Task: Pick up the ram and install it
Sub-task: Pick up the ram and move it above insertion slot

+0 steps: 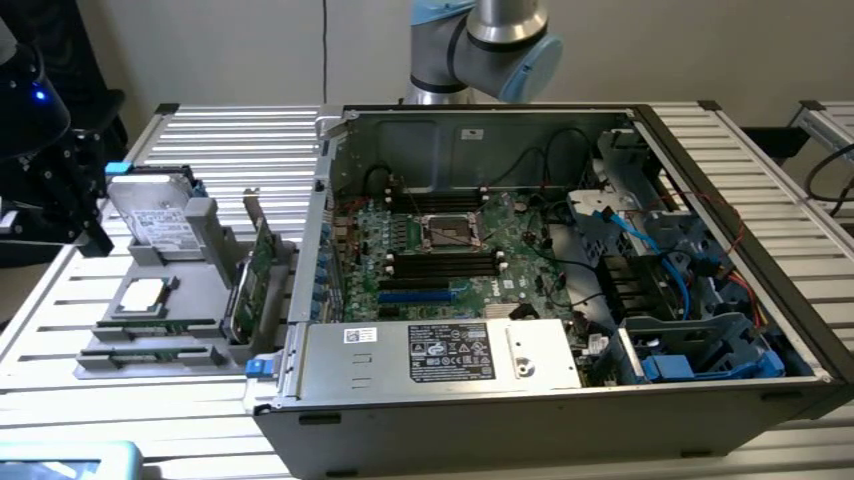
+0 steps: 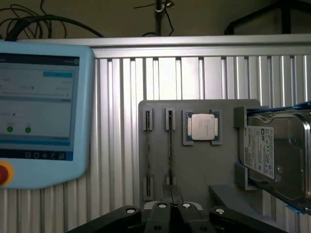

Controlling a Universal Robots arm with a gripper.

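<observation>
The ram [image 2: 169,145] [image 1: 158,324] stands on edge in a slot of the gray holder plate [image 2: 194,170] [image 1: 200,250], right beside the processor [image 2: 203,127] [image 1: 144,292] that lies flat on the same plate. A second stick [image 2: 148,145] [image 1: 144,352] stands parallel in the next slot, on the ram's other side. The gripper [image 2: 176,190] hangs over the plate's edge at one end of the ram, in line with it (its fingers are drawn together and hold nothing). A hard drive [image 2: 274,155] [image 1: 158,215] is propped at the plate's end beyond the processor. A blue-cased teach pendant [image 2: 43,111] lies off the opposite end, on the slatted table [image 2: 116,145] [image 1: 227,130] under the plate. An expansion card [image 1: 260,290] stands between the plate and the open computer case [image 1: 534,430].
</observation>
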